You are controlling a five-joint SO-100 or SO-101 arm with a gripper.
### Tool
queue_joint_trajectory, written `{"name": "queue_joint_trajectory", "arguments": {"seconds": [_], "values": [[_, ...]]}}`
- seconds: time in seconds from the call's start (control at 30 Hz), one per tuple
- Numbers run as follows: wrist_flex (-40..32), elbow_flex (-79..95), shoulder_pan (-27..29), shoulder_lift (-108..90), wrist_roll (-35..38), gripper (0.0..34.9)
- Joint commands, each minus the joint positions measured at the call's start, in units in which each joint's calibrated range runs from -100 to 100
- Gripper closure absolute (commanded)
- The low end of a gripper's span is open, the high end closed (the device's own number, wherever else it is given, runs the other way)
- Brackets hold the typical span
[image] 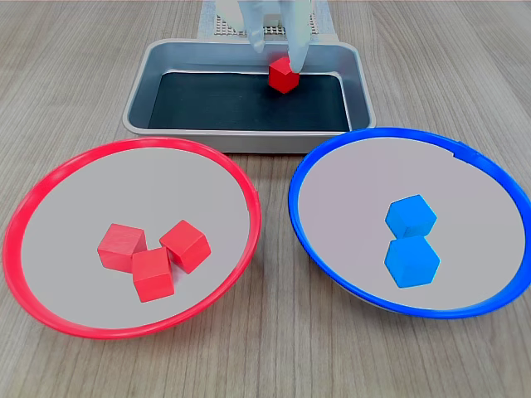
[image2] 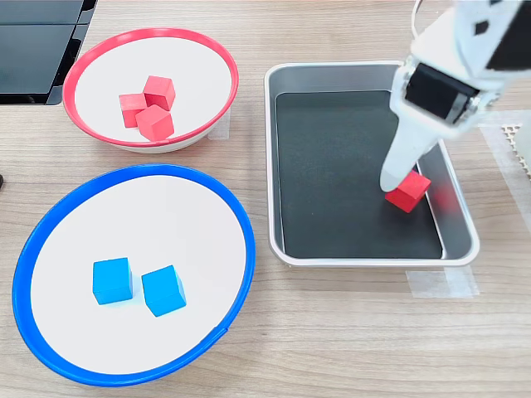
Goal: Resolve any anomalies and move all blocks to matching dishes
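Observation:
One red block (image: pixel 284 76) lies on the black floor of the silver tray (image: pixel 141 104), near its far wall in the first exterior view. My white gripper (image: pixel 276 56) reaches down over it, jaws apart, one fingertip (image2: pixel 392 182) touching the block's (image2: pixel 408 192) side. Whether the other finger touches it does not show. The red-rimmed dish (image: pixel 50 186) holds three red blocks (image: pixel 152 249) in a tight cluster. Two blue blocks (image: pixel 411 240) lie side by side in the blue-rimmed dish (image: pixel 332 157).
The tray's raised metal walls (image2: pixel 460 203) close in on the block's side. Clear tape (image2: pixel 440 283) holds the tray to the wooden table. A dark flat device (image2: pixel 33 50) lies at the second exterior view's top left, beside the red-rimmed dish (image2: pixel 83 58).

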Motion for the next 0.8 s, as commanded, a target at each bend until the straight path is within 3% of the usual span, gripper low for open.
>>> {"name": "queue_joint_trajectory", "arguments": {"seconds": [0.0, 0.5, 0.63, 0.73, 0.77], "values": [[-2.4, 0.1, 0.0, 1.9, 1.6, 14.7], [-5.1, -0.5, -2.1, 9.9, 5.1, 17.0], [-5.2, 0.2, -3.2, 9.8, 4.8, 23.9], [-6.2, 0.8, -3.4, 9.8, 4.8, 34.6], [-6.5, 0.7, -3.5, 9.8, 4.8, 34.6]]}}
